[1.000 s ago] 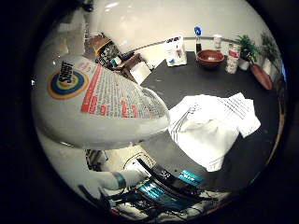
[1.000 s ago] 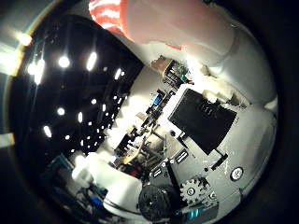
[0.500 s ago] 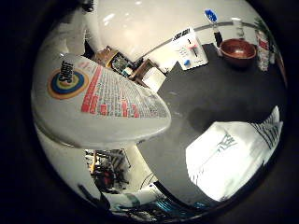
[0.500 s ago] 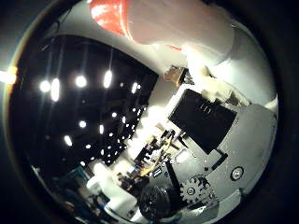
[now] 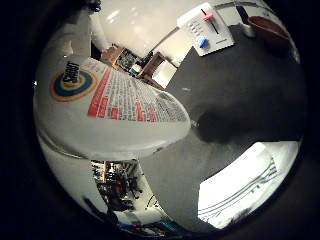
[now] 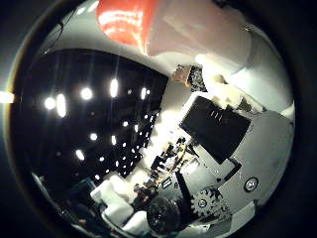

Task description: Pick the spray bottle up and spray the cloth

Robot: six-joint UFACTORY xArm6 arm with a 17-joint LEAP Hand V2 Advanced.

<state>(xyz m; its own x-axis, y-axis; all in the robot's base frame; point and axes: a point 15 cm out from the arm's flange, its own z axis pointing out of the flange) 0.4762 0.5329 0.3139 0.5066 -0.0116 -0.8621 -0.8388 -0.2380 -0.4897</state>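
We hold big white plastic spray bottle (image 5: 107,117) – smooth, slippery; hand (image 6: 233,148) fingers curled round body – white striped cloth (image 5: 245,180) soft.

The spray bottle (image 5: 110,115) hangs above the table (image 5: 235,85) (close to the palm), the cloth (image 5: 245,185) lying beside.
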